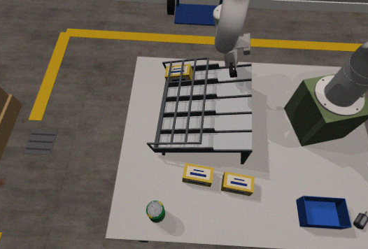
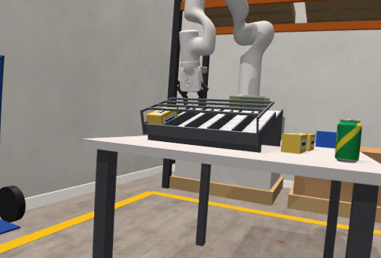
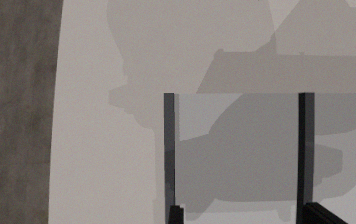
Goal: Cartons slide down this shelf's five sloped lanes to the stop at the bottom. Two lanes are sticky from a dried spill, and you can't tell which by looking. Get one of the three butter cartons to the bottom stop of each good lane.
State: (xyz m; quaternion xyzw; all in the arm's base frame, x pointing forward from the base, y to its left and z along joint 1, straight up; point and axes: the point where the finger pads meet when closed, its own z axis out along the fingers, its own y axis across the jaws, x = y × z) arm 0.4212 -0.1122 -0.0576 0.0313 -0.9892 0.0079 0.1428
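Observation:
The sloped shelf [image 1: 230, 150] [image 2: 202, 136] has five lanes with grey bars over their lower half. One yellow butter carton [image 1: 187, 72] [image 2: 154, 118] lies at the bottom stop of the far end lane, under the bars. The other four lanes hold no carton. My gripper [image 1: 233, 72] [image 2: 193, 101] [image 3: 244, 214] is open and empty, over the upper end of that same far lane. A second carton [image 1: 198, 175] [image 2: 290, 143] and a third carton [image 1: 238, 184] [image 2: 311, 142] lie flat on the table beside the shelf's near side.
A green can [image 1: 155, 210] [image 2: 348, 140] stands near the table's front left corner. A blue bin [image 1: 322, 212] [image 2: 326, 139] and a small dark object [image 1: 361, 220] are at the front right. The shelf's guard bars [image 1: 201, 105] rise above the lower lanes. The green robot base [image 1: 312, 122] stands right of the shelf.

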